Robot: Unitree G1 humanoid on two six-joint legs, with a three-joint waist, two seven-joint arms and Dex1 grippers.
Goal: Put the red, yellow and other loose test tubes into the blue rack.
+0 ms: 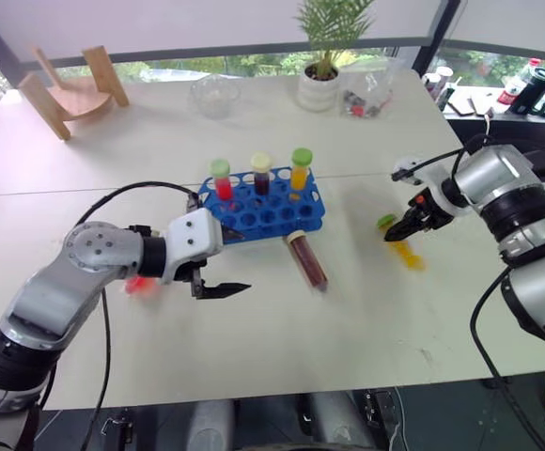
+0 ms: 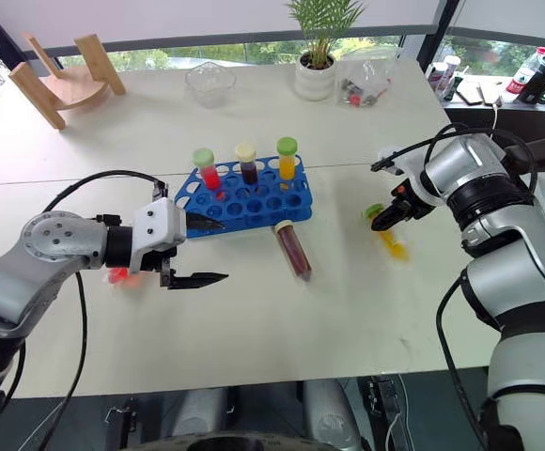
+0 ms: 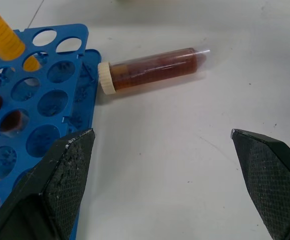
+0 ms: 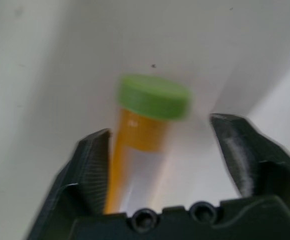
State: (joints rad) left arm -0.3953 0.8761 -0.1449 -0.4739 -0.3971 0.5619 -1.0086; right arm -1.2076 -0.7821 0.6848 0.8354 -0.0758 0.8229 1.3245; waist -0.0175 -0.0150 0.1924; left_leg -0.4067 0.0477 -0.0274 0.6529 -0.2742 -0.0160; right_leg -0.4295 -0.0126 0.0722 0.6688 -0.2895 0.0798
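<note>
Right claw (image 1: 397, 232) is angled steeply down over the yellow tube (image 1: 399, 246) lying on the counter (image 1: 348, 310), fingers spread around it, not pinching. Left claw (image 1: 224, 261) is wide open just beside the blue rack (image 1: 263, 209), with the maroon tube (image 1: 306, 260) lying nearby.

A bright office-like room set up as a small lab test station.

I'm working over a wide white bench (image 1: 282, 329) with a blue rack (image 1: 265, 212) of capped liquid-filled tubes at its middle. Beyond the rack, by the window wall, I see a potted plant (image 1: 327, 56), with a clear glass bowl (image 1: 215, 95) and a wooden stand (image 1: 70, 89) off to its left. Well right of the rack, bottles and a black jug (image 1: 537, 89) sit on a side counter.
</note>
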